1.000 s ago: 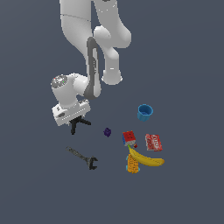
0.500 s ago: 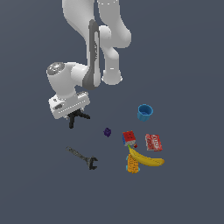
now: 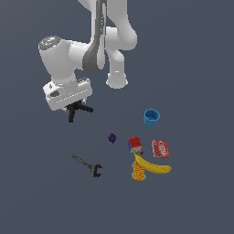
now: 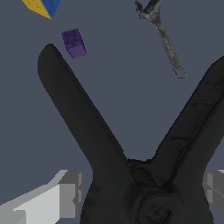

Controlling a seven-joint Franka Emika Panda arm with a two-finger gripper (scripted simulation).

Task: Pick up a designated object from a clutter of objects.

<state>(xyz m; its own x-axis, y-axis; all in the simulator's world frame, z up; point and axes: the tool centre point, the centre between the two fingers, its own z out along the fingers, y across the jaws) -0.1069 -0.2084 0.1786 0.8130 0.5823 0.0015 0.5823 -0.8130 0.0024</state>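
Note:
The designated object, a black spring clamp (image 3: pixel 77 109) with splayed handles, hangs under my gripper (image 3: pixel 73 107) at the exterior view's left, off the floor. In the wrist view the black clamp (image 4: pixel 100 144) fills the picture, its two handles spreading away from my gripper (image 4: pixel 140 199). The grey fingertips (image 4: pixel 63 197) press on either side of its pivot, so the gripper is shut on it. The rest of the clutter lies on the floor: a purple block (image 3: pixel 112 137) and a grey wrench (image 3: pixel 87 164) are nearest.
To the exterior view's right lie a blue cup (image 3: pixel 151 117), a coloured cube (image 3: pixel 135 144), a red box (image 3: pixel 160 148), a banana (image 3: pixel 153 167) and a yellow-blue toy (image 3: pixel 138 172). The wrist view shows the purple block (image 4: pixel 74 43) and wrench (image 4: pixel 164 37) far below.
The arm has risen and drifted toward the exterior view's left, carrying the black clamp up with it. The other objects have not moved.

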